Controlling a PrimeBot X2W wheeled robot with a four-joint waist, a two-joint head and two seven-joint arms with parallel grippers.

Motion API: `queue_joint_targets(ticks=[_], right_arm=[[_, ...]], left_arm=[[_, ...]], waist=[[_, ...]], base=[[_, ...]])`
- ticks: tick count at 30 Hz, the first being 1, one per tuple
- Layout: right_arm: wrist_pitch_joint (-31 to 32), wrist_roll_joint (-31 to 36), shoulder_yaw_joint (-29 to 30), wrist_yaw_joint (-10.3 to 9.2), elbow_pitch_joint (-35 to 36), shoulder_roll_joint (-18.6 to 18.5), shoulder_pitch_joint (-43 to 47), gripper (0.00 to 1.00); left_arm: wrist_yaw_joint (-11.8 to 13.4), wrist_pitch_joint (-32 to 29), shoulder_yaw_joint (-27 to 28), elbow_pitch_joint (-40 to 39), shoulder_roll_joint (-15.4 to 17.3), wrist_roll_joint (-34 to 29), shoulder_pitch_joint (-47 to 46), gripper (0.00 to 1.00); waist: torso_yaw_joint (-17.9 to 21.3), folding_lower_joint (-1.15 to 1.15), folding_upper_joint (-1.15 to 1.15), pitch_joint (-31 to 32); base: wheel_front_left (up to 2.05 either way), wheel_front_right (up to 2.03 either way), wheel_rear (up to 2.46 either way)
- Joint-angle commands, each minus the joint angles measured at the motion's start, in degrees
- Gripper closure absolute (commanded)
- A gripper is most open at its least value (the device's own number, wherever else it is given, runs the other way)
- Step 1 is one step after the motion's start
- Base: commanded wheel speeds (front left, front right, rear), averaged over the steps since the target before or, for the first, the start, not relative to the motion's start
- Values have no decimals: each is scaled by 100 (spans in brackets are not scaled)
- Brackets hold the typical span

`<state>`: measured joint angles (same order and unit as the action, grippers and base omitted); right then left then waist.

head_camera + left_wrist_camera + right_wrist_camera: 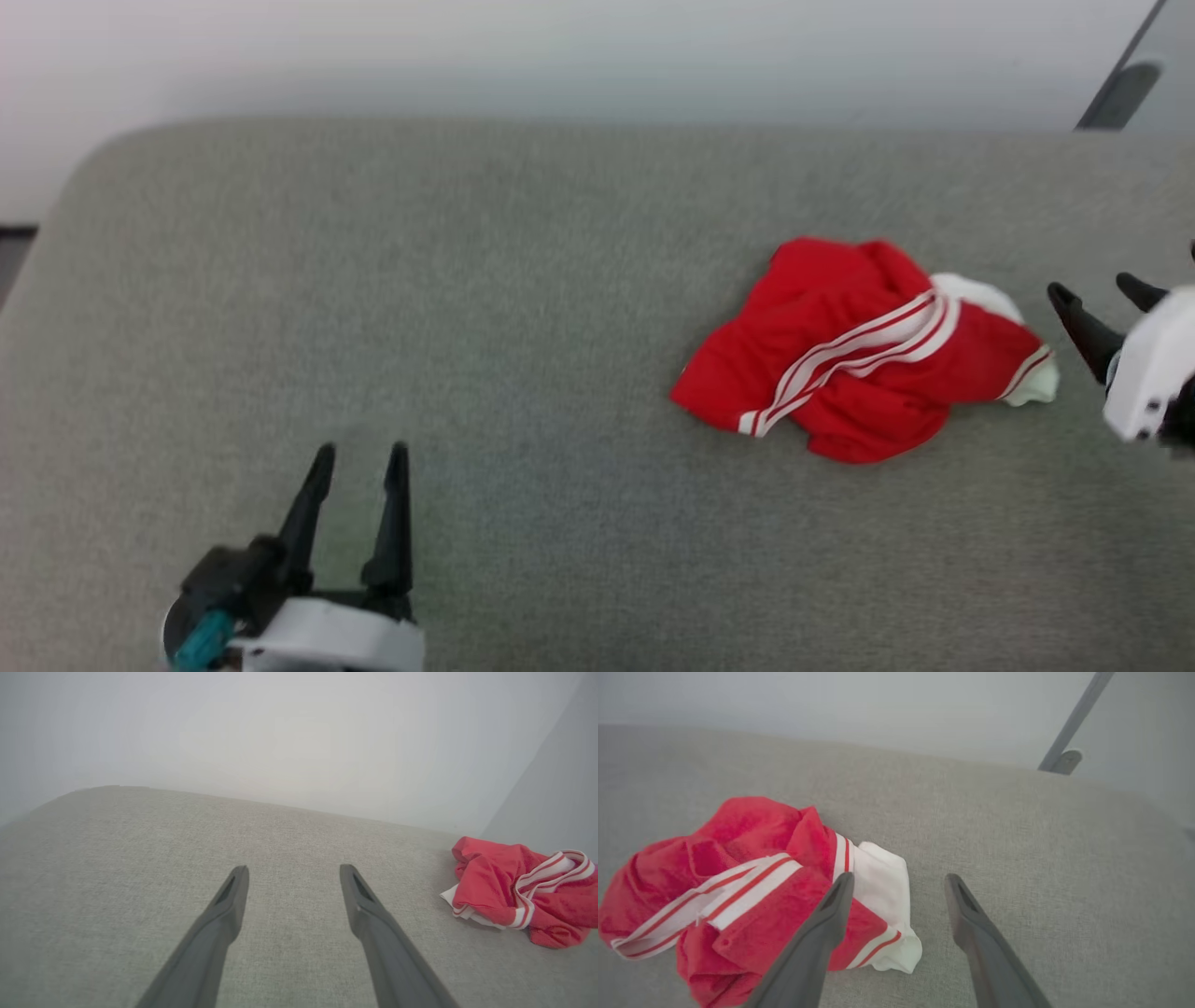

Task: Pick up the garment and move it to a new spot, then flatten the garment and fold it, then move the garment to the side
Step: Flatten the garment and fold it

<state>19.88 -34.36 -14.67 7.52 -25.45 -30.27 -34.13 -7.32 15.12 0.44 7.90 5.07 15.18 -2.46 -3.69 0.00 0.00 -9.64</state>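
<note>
Grey cloth covers the bench (467, 280). Close by, the left pincer (362, 450) stands open and empty. Farther off to the right lies the crumpled red garment (840, 373), its white end just beside the open, empty right pincer (1090, 285), so that arm is nearer.

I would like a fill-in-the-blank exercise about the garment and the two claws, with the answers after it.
1. The garment is mostly ____ with white stripes.
2. The left claw is ____, not shut.
3. In the head view, the garment lies to the ____ of the right claw.
Missing words: red; open; left.
</note>
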Motion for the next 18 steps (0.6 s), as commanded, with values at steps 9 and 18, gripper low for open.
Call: queue_joint_targets(ticks=[9, 18], right_arm=[[2346, -729, -593, -7, -837, -512, -1427, 0], [3097, -880, -1192, -5, -1199, -388, -1599, 0]], left_arm=[[-23, 1, -300, 114, -51, 145, -679, 0], [-24, 1, -301, 76, -36, 233, -908, 0]], waist=[[-551, 0, 0, -1233], [-649, 0, 0, -1567]], base=[[0, 0, 0], [0, 0, 0]])
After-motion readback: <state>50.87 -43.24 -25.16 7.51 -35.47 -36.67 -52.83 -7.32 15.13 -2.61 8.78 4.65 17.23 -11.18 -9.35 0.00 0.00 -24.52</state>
